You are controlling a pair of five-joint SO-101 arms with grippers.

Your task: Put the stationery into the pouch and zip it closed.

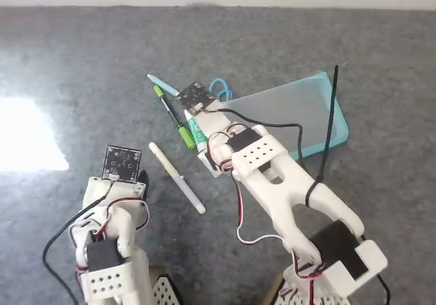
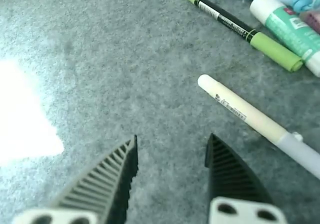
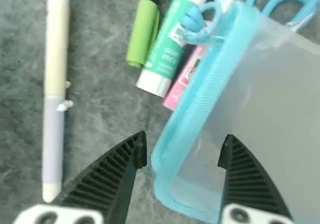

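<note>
Closest to the camera in the high view, lower left of the frame, is the left gripper (image 2: 172, 144). Its jaws are apart with nothing between them, just the grey speckled table (image 1: 68, 60) underneath. Right beside it, a bit below centre, the white pen (image 1: 177, 178) lies on a diagonal. It has a cream barrel and a pale frosted cap, and it's not touching anything else.

The right arm comes up from the lower right corner to mid-frame. The right gripper (image 3: 185, 141) is partly open with a corner of the pouch (image 1: 300, 111) sitting between its jaws. Can't tell if either finger actually touches it.

The rest of the stationery is out on the table, bunched around centre frame:
- The green marker (image 1: 174, 118) has a black barrel and a lime cap.
- The glue stick (image 1: 199, 133), white with a teal label, is just beside the marker.
- Something pink (image 3: 186, 79) sits against the glue stick, half covered by the pouch's edge. Whether it's under the pouch or inside it, no idea.

The pouch lies right of centre. It's flat, frosted see-through plastic with light blue zipper trim, and there's a blue cord loop (image 1: 219, 87) at its left end. A black cable (image 1: 330, 114) runs across its right end.

Farthest back, up and left of centre, is the light blue pen (image 1: 162, 85), next to the marker's far end.
</note>
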